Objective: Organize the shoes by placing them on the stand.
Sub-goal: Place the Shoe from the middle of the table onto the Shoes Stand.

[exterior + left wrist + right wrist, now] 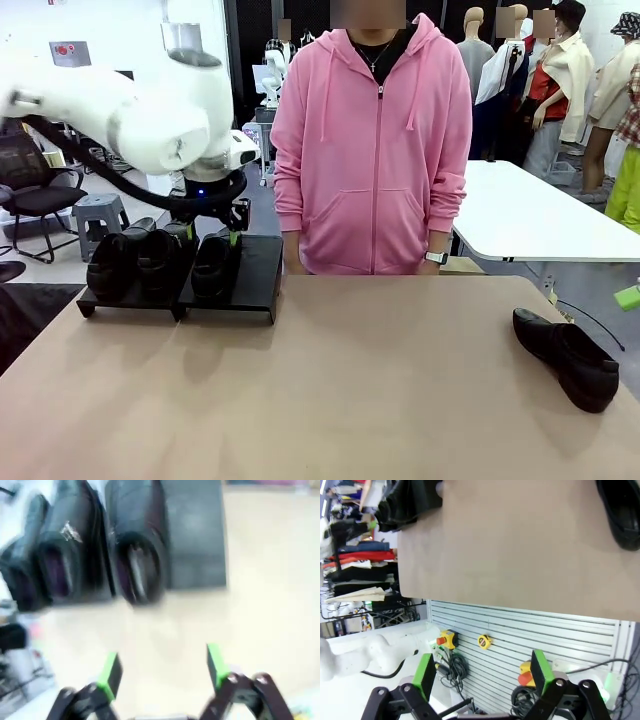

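Two black stands sit at the table's far left. The left stand (pixel 100 305) carries two glossy black shoes (pixel 110 262) (pixel 158 258). A third shoe (pixel 212 265) rests on the left half of the right stand (pixel 258 275). My left gripper (pixel 213 236) is moving high above the table, on the near side of this shoe's heel end, open and holding nothing. In the blurred left wrist view the open gripper (pixel 162 672) is over bare table, with the third shoe (pixel 137 555) and the stand's free half (pixel 195 540) beyond. The fourth shoe (pixel 565 355) lies on the table at the right, also at the shoe (pixel 620 515). My right gripper (pixel 482 675) is open and off the table's edge.
A person in a pink hoodie (pixel 375 150) stands at the far side, hands down behind the table's edge. The tan tabletop (pixel 350 400) lies between the stands and the lone shoe. A slatted panel with cables and buttons (pixel 520 640) runs below the table's edge.
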